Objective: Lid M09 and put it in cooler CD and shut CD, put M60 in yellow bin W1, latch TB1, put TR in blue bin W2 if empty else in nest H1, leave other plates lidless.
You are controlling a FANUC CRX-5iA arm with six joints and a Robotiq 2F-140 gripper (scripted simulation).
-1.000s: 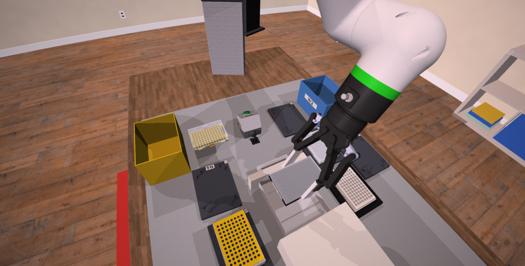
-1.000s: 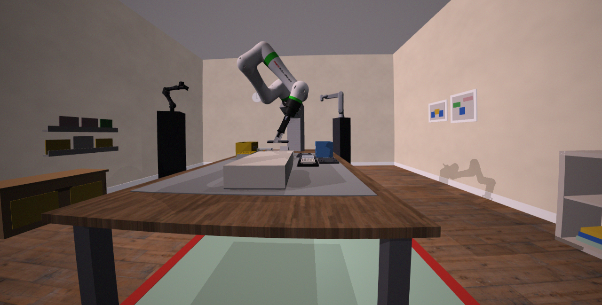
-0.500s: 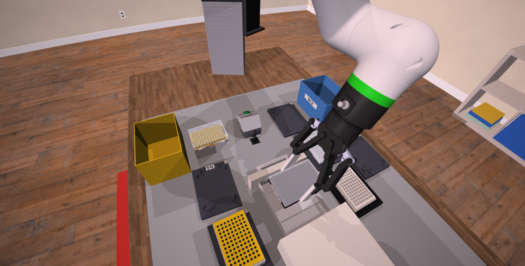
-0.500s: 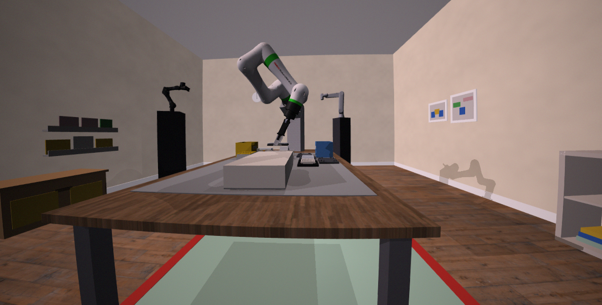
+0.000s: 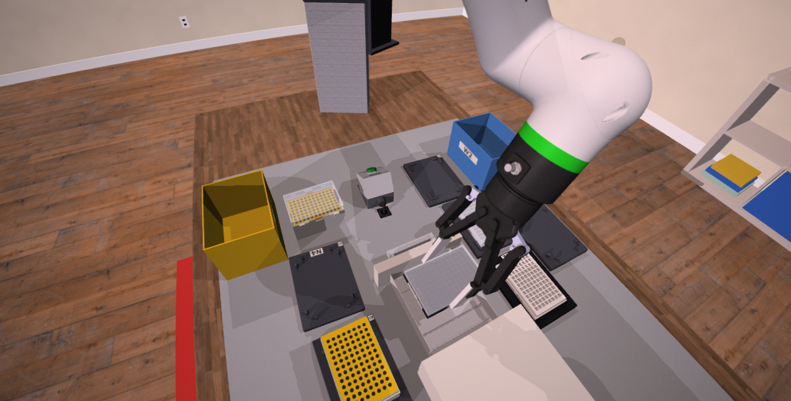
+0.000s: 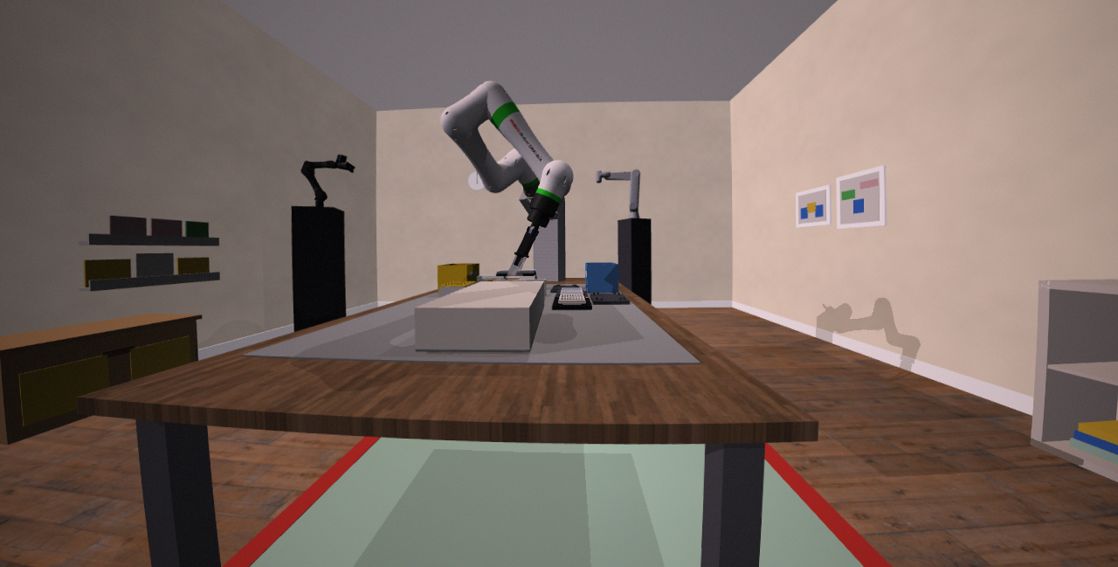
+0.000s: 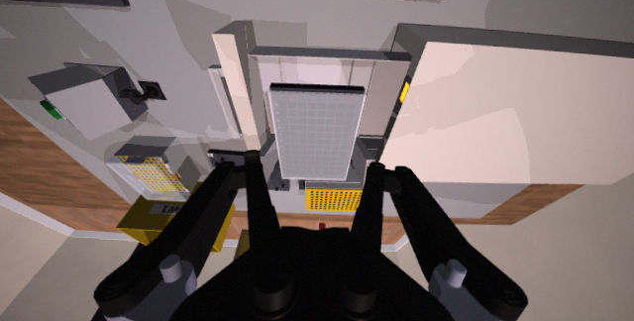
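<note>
The black two-finger gripper was clamped partway shut across the long sides of the lidded black assay plate, held above the open grey cooler drawer. The plate's long axis ran parallel to the drawer's front panel. The wrist view showed the drawer ribs; the exterior view hid them.
</note>
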